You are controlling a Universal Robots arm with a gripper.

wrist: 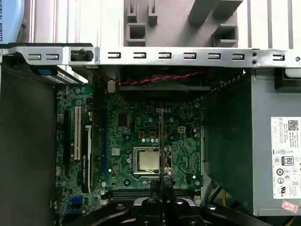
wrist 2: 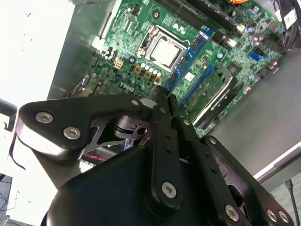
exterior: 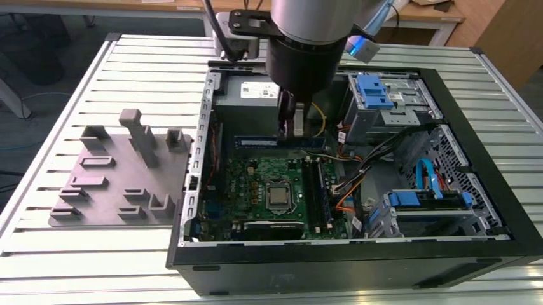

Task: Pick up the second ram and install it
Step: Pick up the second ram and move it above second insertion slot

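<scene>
My gripper (exterior: pixel 291 132) hangs inside the open computer case, shut on the second ram (exterior: pixel 263 142). The ram is a long thin blue stick with a whitish label, held level above the far edge of the green motherboard (exterior: pixel 254 181). In the second wrist view the ram (wrist 2: pixel 188 61) runs out from my gripper (wrist 2: pixel 162 92) beside the processor socket (wrist 2: pixel 164 47). In the first wrist view the ram (wrist: pixel 161 141) shows edge-on as a thin line rising from my gripper (wrist: pixel 162 203). The dark memory slots (exterior: pixel 316 190) lie beside the socket toward the exterior view's right.
The black case wall (exterior: pixel 339 260) rings the board. A grey power supply (exterior: pixel 246 101) stands at the back, and drive cages with blue brackets (exterior: pixel 373 92) and loose cables (exterior: pixel 373 159) are at the exterior view's right. A grey fixture block (exterior: pixel 119 178) rests on the slatted table outside the case.
</scene>
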